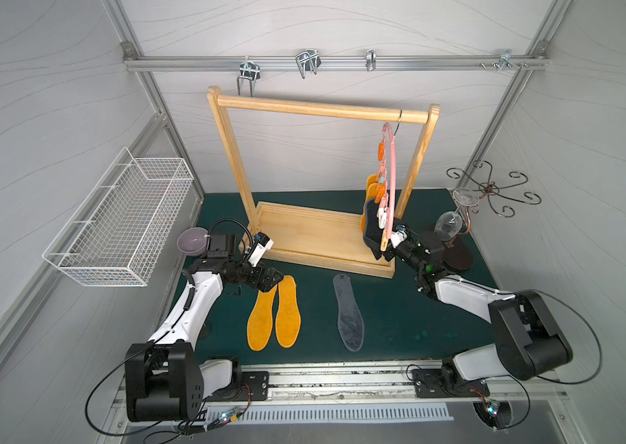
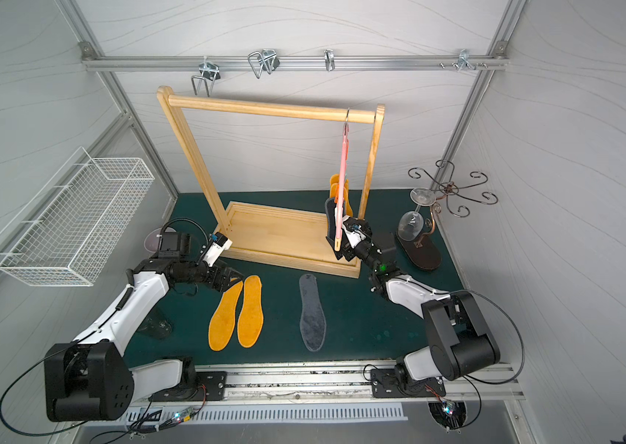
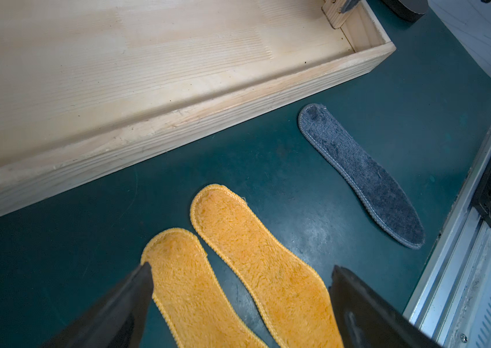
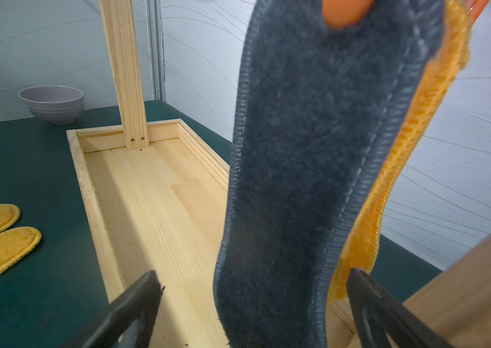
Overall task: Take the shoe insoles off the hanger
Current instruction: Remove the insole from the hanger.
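The right gripper stands wide open with a dark grey insole hanging between its fingers (not gripped), clipped to the pink hanger. The left gripper, open and empty, hovers over two orange insoles lying on the green surface.

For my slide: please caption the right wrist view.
Open right claw around the hanging dark grey insole, above the wooden rack base.

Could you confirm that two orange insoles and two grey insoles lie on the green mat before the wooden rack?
Not quite: only one grey insole lies on the green mat, as both top views show; the two orange insoles are there.
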`<state>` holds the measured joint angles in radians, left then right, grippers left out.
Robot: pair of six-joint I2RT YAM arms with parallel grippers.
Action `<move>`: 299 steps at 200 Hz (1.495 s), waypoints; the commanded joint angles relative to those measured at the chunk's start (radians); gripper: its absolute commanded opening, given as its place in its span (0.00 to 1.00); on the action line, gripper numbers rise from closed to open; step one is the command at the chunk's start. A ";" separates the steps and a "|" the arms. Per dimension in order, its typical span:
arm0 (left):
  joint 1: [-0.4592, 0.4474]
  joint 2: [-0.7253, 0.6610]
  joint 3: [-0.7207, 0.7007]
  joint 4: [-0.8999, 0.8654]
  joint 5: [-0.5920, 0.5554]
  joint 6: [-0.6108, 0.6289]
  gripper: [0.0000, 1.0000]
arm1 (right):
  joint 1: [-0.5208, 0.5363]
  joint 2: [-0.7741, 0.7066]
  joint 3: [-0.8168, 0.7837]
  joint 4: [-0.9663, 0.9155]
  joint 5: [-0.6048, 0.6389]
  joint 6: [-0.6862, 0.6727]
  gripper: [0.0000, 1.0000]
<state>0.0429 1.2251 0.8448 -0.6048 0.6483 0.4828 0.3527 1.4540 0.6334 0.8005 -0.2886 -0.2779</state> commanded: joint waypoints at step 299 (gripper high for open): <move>-0.143 0.021 0.152 0.013 0.171 -0.055 0.96 | 0.032 0.136 -0.047 0.484 -0.407 0.511 0.08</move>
<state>-0.0216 1.2293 0.9161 -0.6037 0.7776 0.4248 0.3511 1.6356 0.6064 1.2156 -0.6964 0.1940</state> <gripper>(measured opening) 0.954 0.083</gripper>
